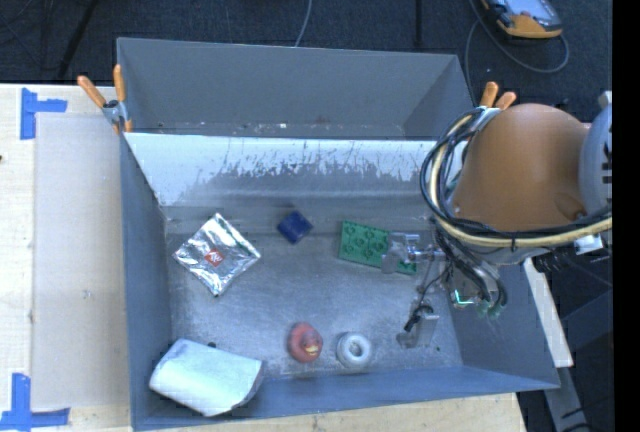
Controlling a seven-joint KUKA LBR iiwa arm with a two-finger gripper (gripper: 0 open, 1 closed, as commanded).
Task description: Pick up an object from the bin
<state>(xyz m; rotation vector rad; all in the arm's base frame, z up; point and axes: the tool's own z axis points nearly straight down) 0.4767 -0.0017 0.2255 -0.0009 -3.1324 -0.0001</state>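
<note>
My gripper [410, 288] hangs low at the right side of the bin, under the arm's orange cover. It looks open, with one fingertip [404, 248] up against the right end of a green studded brick [362, 244] and the other [414, 330] lower down over bare floor. Nothing shows between the fingers. A white ring [353, 349] lies on the floor to the lower left of the gripper, and a reddish ball [304, 342] rests just left of that ring.
A small blue block [294, 227] lies left of the green brick. A crumpled silver foil packet [216, 253] sits at the left. A folded white cloth [205, 378] fills the front left corner. The bin's right wall is close behind the gripper.
</note>
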